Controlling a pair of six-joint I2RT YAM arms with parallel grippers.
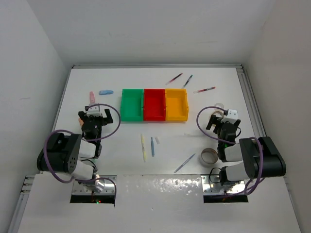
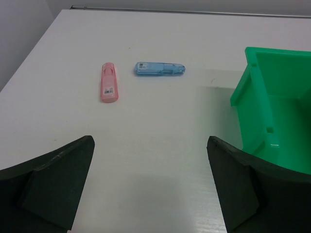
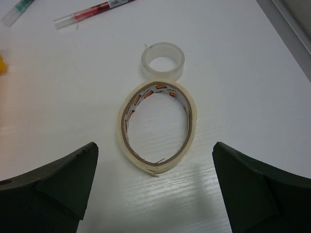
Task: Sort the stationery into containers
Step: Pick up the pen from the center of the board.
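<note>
Three bins stand joined in a row at the upper middle of the top view: green bin [image 1: 131, 105] on the left, red bin [image 1: 154, 105] in the middle, yellow-orange bin [image 1: 176, 104] on the right. I see nothing inside them.

1. Left gripper [image 2: 149, 145]: jaws wide apart, nothing between them. In the left wrist view a pink eraser-like piece [image 2: 109, 83] and a blue eraser-like piece [image 2: 160, 69] lie on the table [image 1: 121, 160] in the upper left of the frame, near each other but not touching. The green bin's corner fills the right side of that frame.

2. Right gripper [image 3: 155, 145]: jaws wide apart, holding nothing. In the right wrist view a beige tape roll [image 3: 124, 127] lies flat at frame centre, in line with the gap between the fingers. A smaller clear tape roll [image 3: 163, 73] touches its upper edge. A red pen [image 3: 92, 10] lies along the top edge of the frame.

3. Loose items in the top view: a pale yellow pen [image 1: 143, 147] and a blue pen [image 1: 152, 146] lie side by side below the bins. A second tape roll [image 1: 209, 156] and another pen [image 1: 184, 163] lie at lower right. Three more pens [image 1: 187, 81] lie above the yellow-orange bin.
</note>
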